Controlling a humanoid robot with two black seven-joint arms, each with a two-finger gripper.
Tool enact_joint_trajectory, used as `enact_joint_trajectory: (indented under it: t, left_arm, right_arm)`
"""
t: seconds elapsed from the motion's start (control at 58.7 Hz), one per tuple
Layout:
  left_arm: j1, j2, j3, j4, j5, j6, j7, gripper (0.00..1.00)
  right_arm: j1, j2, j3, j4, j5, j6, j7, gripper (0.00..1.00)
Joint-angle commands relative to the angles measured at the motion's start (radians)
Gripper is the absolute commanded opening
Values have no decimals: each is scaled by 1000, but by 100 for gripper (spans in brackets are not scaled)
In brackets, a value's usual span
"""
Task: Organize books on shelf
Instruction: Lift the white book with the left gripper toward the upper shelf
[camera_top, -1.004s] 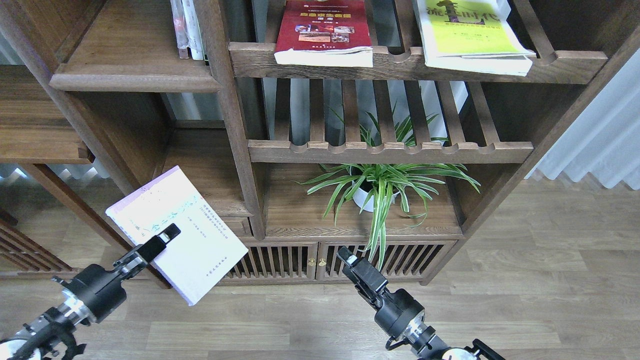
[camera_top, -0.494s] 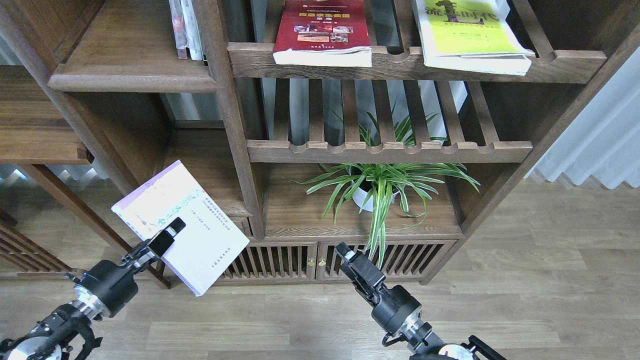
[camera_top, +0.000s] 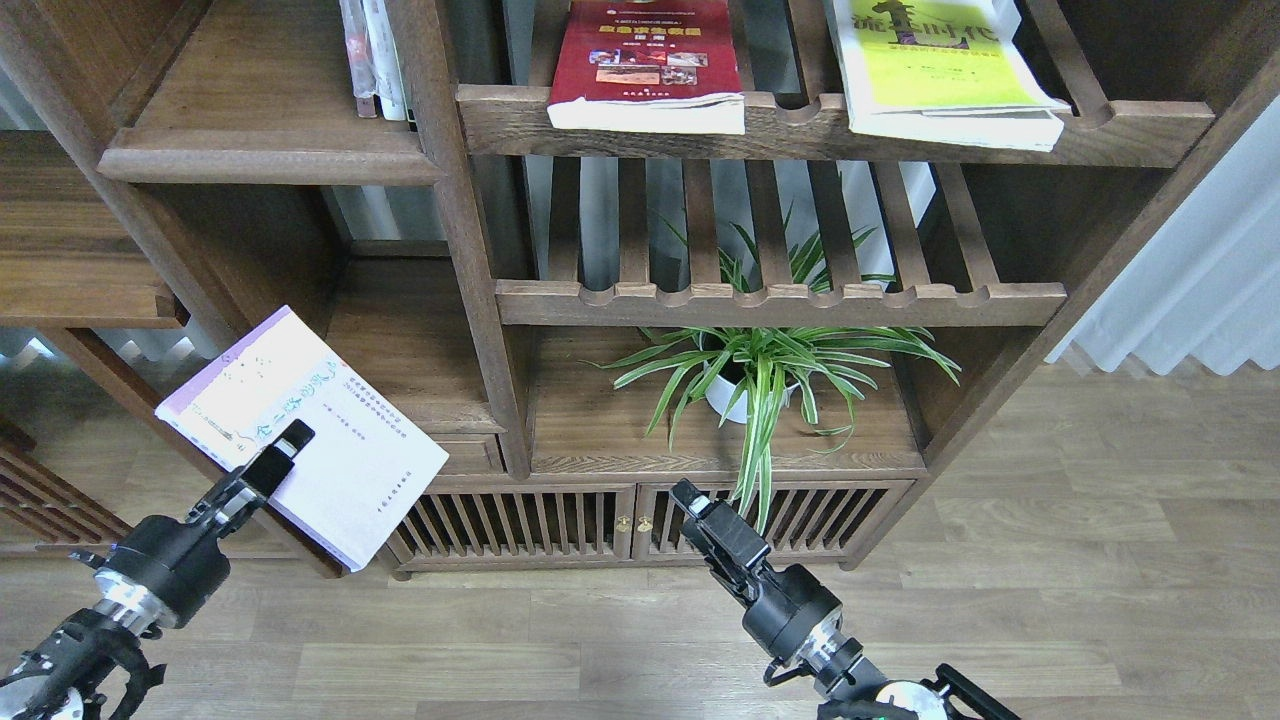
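Observation:
My left gripper (camera_top: 282, 452) is shut on the white book with the lavender top band (camera_top: 310, 435) and holds it tilted, cover toward me, low at the left in front of the bookcase. The dark red book with photos (camera_top: 645, 62) and the yellow-green book (camera_top: 935, 70) lie on the upper slatted rack. The solid plank shelf (camera_top: 262, 120) with a rounded front edge is at the upper left. My right gripper (camera_top: 690, 503) hangs empty near the cabinet doors; its fingers look pressed together.
Thin pale upright volumes (camera_top: 375, 60) stand at the plank shelf's right end by a wooden post (camera_top: 455, 210). A potted spider plant (camera_top: 765, 375) sits on the lower shelf. A second slatted rack (camera_top: 780, 300) is below the books. Curtains (camera_top: 1200, 270) hang at right.
My left gripper has carried the white book left and a little up, after drifting right half a second ago. The right arm has barely moved.

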Motion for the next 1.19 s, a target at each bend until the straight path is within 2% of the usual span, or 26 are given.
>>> enact_joint_trajectory:
  t: [0.0,0.255,0.443,1.175]
  left_arm:
    - [-32,3,0,0,-13,0,0,5]
    - [-32,169,-8,0,-13,0,0,4]
    - [-38,161,-69,0,-17,0,0,5]
    - [-181,156,-69,0,-27,0,0,4]
  right_arm:
    - [8,2,-1,-6,0,0,0,98]
    - [17,2,-1,-6,0,0,0,98]
    - [17,5,-1,-7,0,0,0,98]
    - [32,17,-1,-19,0,0,2,98]
